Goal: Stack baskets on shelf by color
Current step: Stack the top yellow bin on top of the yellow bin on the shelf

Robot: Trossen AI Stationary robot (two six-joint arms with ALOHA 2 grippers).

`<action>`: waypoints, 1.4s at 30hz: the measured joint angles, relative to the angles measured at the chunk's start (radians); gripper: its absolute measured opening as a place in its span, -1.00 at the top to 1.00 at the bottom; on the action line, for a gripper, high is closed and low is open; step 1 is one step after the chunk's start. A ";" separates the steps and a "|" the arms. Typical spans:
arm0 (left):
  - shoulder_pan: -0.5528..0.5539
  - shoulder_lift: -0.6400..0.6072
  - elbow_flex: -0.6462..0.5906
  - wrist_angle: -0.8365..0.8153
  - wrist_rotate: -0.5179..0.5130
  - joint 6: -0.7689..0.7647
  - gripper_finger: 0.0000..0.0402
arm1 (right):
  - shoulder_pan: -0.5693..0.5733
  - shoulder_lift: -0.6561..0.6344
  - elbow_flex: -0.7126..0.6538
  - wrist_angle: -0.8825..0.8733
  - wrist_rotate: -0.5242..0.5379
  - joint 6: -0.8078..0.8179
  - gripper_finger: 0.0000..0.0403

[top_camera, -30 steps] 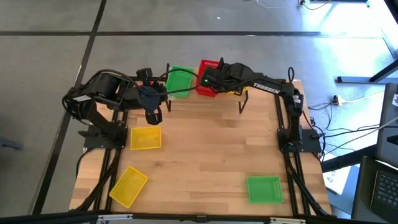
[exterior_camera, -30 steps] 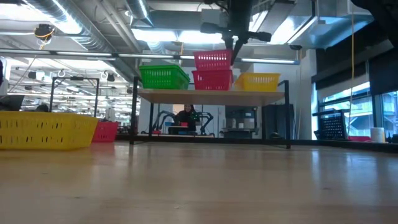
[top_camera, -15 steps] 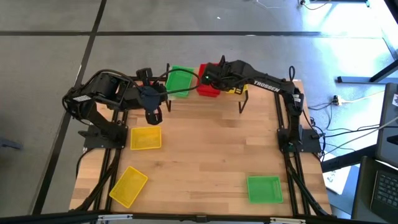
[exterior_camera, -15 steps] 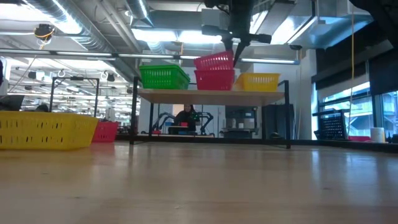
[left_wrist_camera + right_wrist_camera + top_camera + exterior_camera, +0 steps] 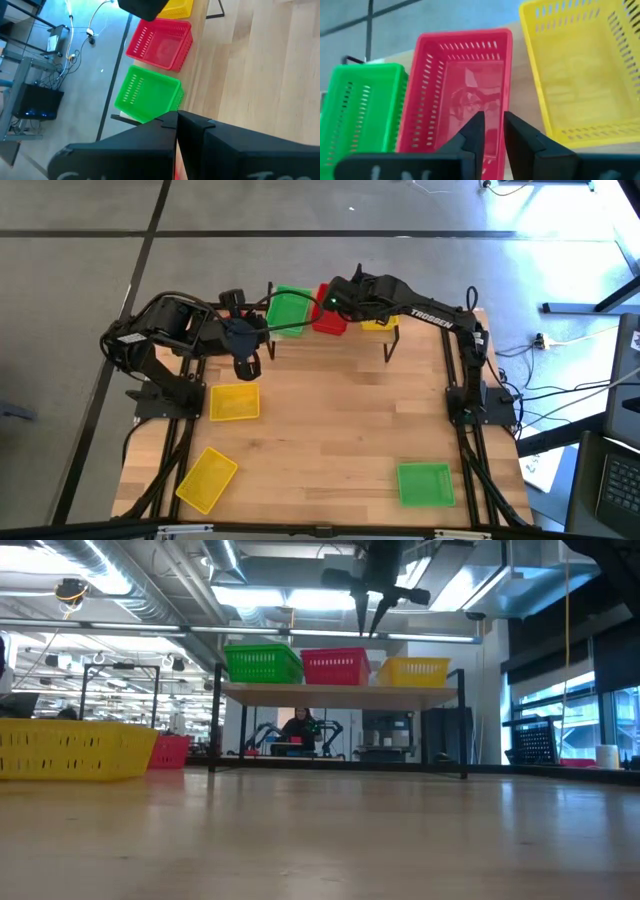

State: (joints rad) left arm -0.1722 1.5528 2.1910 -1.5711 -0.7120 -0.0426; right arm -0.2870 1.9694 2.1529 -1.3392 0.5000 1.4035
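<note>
The shelf [image 5: 340,691] stands at the table's far edge and carries a green basket [image 5: 262,664], a red basket stack [image 5: 335,667] and a yellow basket [image 5: 412,671], side by side. My right gripper [image 5: 370,618] hovers open just above the red stack [image 5: 465,95], touching nothing. My left gripper [image 5: 247,367] waits shut over the table, in front of the shelf's left end. Two yellow baskets [image 5: 233,402] [image 5: 207,477] and one green basket [image 5: 425,483] rest on their bases on the table.
In the low view a yellow basket [image 5: 70,750] stands at the near left, with a red basket [image 5: 170,751] behind it. The middle of the table [image 5: 340,420] is bare wood. The shelf's black legs [image 5: 390,345] stand on the table's far part.
My right gripper has lowered the upper red basket into the red one on the shelf, so the two sit nested at one height. It has opened, let go and risen a little above the stack.
</note>
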 joint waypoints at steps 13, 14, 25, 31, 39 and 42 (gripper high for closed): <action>0.070 -0.026 0.000 0.000 0.026 -0.198 1.00 | 0.170 -0.005 0.205 -0.011 0.220 -0.533 0.67; 0.082 -0.030 0.000 -0.001 0.056 -0.219 1.00 | 0.189 -0.025 0.188 0.020 0.231 -0.592 0.67; 0.142 -0.045 -0.039 0.000 0.258 -0.320 1.00 | 0.338 -0.128 0.189 0.021 0.153 -0.992 0.67; 0.120 -0.049 -0.091 0.000 0.376 -0.360 1.00 | 0.410 -0.162 0.189 0.021 0.057 -1.095 0.67; 0.087 -0.048 -0.209 0.001 0.502 -0.412 0.96 | 0.508 -0.183 0.189 0.021 0.028 -1.098 0.67; 0.089 -0.049 -0.271 0.000 0.504 -0.449 0.86 | 0.552 -0.190 0.189 0.038 0.029 -1.097 0.67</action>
State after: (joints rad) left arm -0.0833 1.5036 1.9198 -1.5711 -0.2080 -0.4916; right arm 0.2650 1.7794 2.3417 -1.3011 0.5288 0.3065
